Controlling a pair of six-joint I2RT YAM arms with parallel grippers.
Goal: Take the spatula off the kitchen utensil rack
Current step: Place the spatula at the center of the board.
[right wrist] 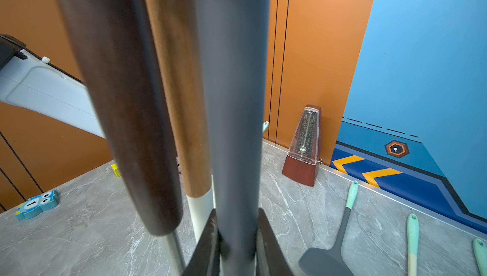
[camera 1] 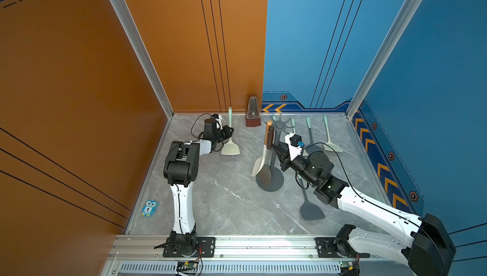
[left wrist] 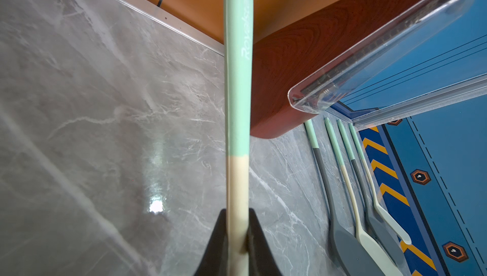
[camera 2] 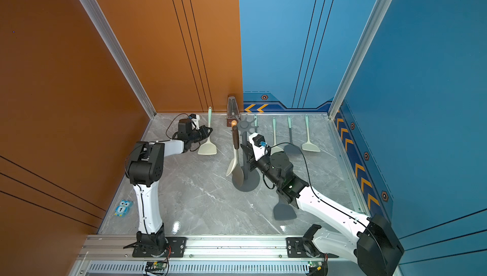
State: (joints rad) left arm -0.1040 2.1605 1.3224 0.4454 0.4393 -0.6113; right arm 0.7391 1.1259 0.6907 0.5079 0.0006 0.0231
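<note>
Grey marble desk [camera 1: 224,195] lies open between your two arms, an owl tile [camera 1: 150,208] at its left edge. Your left arm [camera 1: 181,166] stretches to the back wall, left fingers [left wrist: 213,245] clamped on the mint-handled spatula [camera 1: 230,146], which is held tilted near the metronome [camera 1: 253,115], well apart from the kitchen utensil rack [camera 1: 276,182]. Two wooden-handled utensils [camera 1: 259,165] hang there; your right fingers [right wrist: 268,245] clamp its pole [right wrist: 234,103]. More spatulas [camera 1: 332,146] lie back right.

Mint spatula handle [left wrist: 238,77]: white brand txt, approx. "Royalstar". Blue owl toy [camera 1: 149,208]: no. "1".
</note>
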